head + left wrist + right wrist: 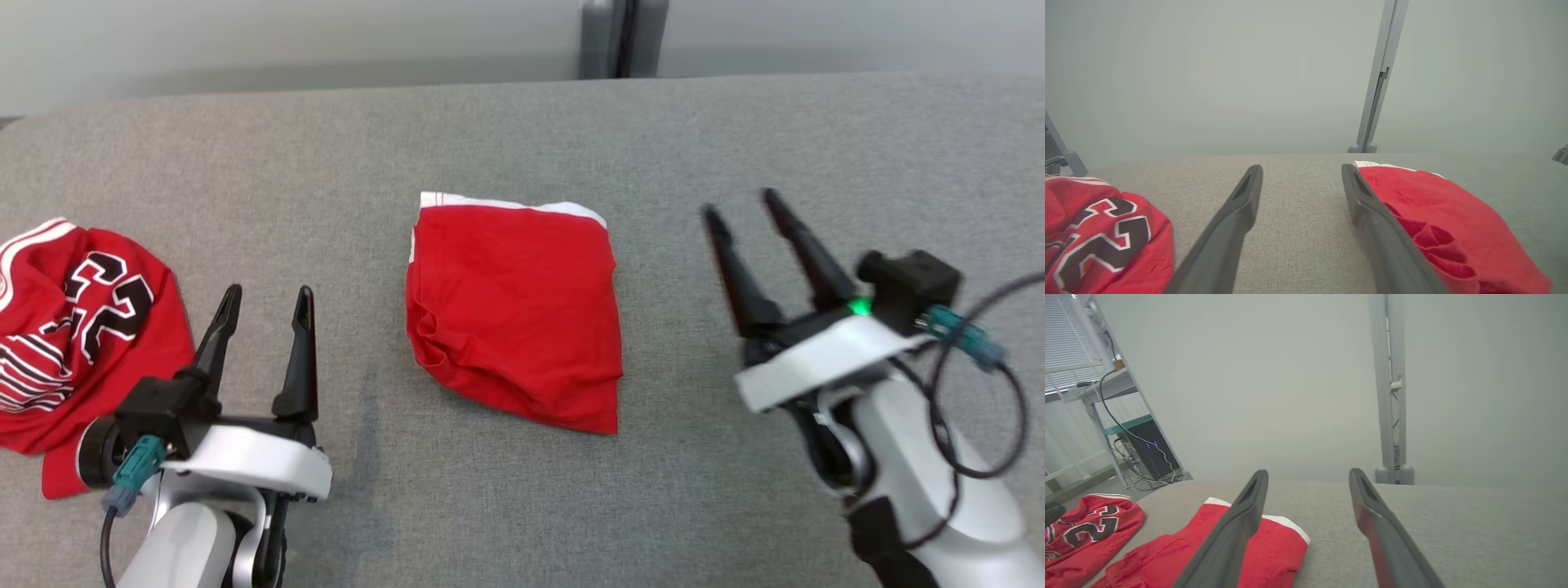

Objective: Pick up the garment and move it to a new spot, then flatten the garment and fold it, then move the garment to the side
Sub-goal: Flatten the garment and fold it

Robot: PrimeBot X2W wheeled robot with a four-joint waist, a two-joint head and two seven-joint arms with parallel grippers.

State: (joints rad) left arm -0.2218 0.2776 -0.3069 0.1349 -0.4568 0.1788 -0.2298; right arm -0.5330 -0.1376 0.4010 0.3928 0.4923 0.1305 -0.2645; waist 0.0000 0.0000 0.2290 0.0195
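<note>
At the centre of the grey cloth-covered table lies the red garment, folded into a compact, roughly square packet with a white band along its far edge and some bunching at its near-left corner. The left gripper — jaws spread wide, nothing between them — sits to the left of the garment and clear of it, fingers pointing away from the robot. The right gripper stands to the garment's right, apart from it, fingers likewise parted and empty; its outline is blurred in the head view. A second red jersey with black-and-white numerals lies crumpled at the table's left side, beside the left gripper. A grey post rises behind the far edge.
</note>
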